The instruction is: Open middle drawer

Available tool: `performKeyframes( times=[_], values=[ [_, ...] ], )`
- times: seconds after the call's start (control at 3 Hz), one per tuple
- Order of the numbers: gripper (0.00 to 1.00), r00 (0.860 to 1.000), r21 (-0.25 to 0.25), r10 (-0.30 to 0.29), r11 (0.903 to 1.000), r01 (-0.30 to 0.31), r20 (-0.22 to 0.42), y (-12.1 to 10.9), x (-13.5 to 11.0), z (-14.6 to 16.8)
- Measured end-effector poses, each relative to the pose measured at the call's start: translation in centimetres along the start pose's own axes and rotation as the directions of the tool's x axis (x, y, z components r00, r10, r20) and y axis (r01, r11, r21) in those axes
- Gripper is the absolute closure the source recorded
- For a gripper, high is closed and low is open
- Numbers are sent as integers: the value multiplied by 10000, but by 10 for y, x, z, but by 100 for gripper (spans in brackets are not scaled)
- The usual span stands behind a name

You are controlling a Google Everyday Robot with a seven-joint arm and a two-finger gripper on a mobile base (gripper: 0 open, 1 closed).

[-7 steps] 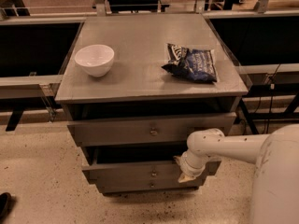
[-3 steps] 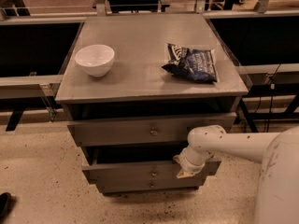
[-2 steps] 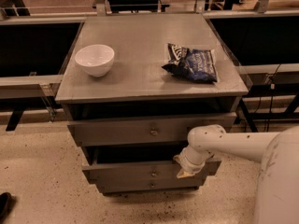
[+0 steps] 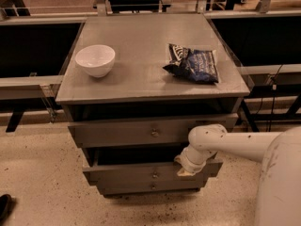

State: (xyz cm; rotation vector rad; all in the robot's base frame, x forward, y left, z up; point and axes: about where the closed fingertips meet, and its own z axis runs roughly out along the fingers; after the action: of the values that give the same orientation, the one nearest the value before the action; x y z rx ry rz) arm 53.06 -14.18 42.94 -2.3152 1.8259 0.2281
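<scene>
**Gripper parked at the right end of the middle drawer, can't make out the grip**

So the gripper (image 4: 185, 169) is down low at the front of the grey cabinet (image 4: 141, 86). It points down and left off the end of the white arm (image 4: 235, 145), which comes in from the right side of the view. It sits right on the top edge of the middle drawer (image 4: 122, 172), near that drawer's right end. Looks like it's up against the wood, but honestly I can't tell how far it's open or whether it's got hold of anything. That end of it is tucked in against the drawer front.

The middle drawer itself stands out a bit from the cabinet body, and there's a dark gap above its front running off to the left of the gripper. Its little brass knob (image 4: 155, 175) is to the gripper's left at about the same height, clear of it and not touching.

Just above the gripper is the top drawer (image 4: 117, 133), the big wide one, also sticking out some. The arm's rounded joint overlaps its right end. Below and left of the gripper is the bottom drawer (image 4: 131, 188), the narrowest front, right under the middle one.

Up on the cabinet top, well above the gripper, a dark blue snack bag (image 4: 194, 65) lies flat more or less straight up from it. A white bowl (image 4: 95, 59) sits upright far off up-left. Those two are well apart. Speckled floor (image 4: 42, 173) runs underneath it all.
</scene>
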Motion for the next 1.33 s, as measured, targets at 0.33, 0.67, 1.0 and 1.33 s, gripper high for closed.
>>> performKeyframes(
  times=[0.33,0.67,1.0,1.33],
  values=[
    [67,10000,0,0,10000,0,0,0,0,0],
    [44,10000,-1,0,10000,0,0,0,0,0],
    [47,10000,-2,0,10000,0,0,-4,0,-2],
    [69,10000,-2,0,10000,0,0,-7,1,-3]
  ],
)
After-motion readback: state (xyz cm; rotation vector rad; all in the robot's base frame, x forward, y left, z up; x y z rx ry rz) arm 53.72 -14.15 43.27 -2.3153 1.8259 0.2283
